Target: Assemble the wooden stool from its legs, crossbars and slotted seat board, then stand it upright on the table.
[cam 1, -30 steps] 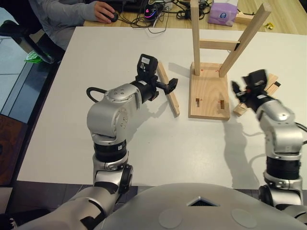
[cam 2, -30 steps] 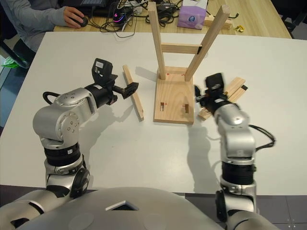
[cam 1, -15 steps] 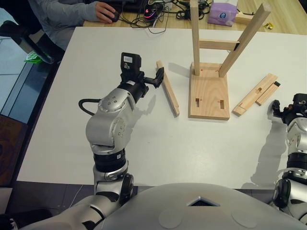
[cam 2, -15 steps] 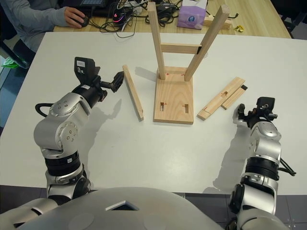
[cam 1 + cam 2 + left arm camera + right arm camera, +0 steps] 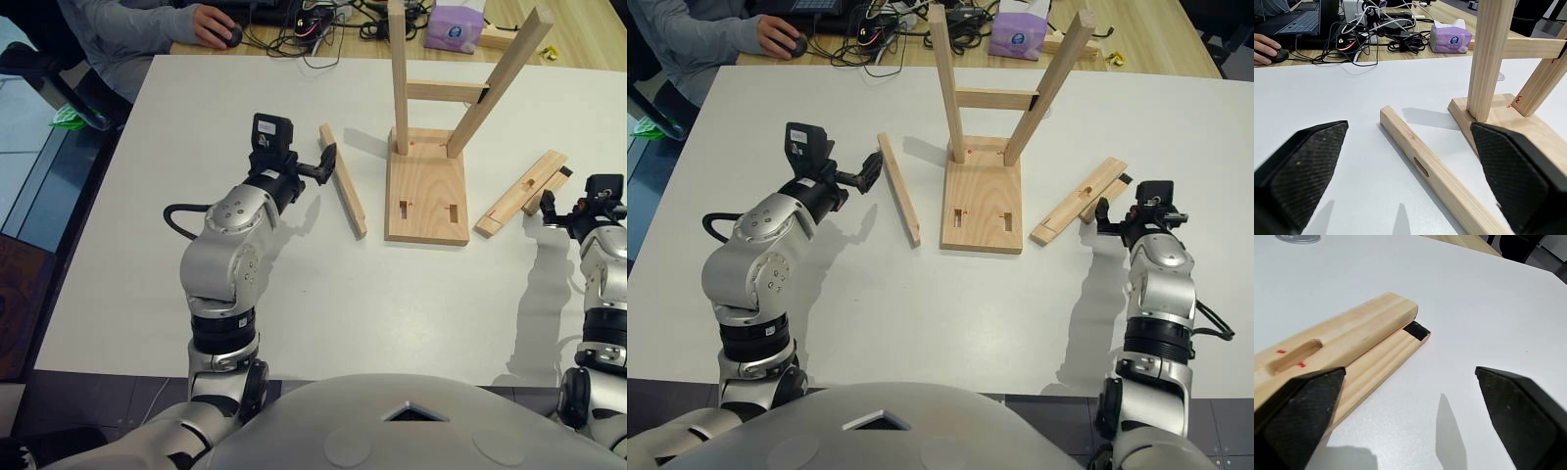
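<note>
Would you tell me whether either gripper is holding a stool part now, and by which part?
Nothing is held. The left gripper is open close to the loose leg; the right gripper is open near the slotted piece.

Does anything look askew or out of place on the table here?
Yes: of the two legs standing in the seat board, the left leg leans outward to the robot's left while the right leg leans outward to the robot's right, so the pair splays. Nothing spilled or broken.
</note>
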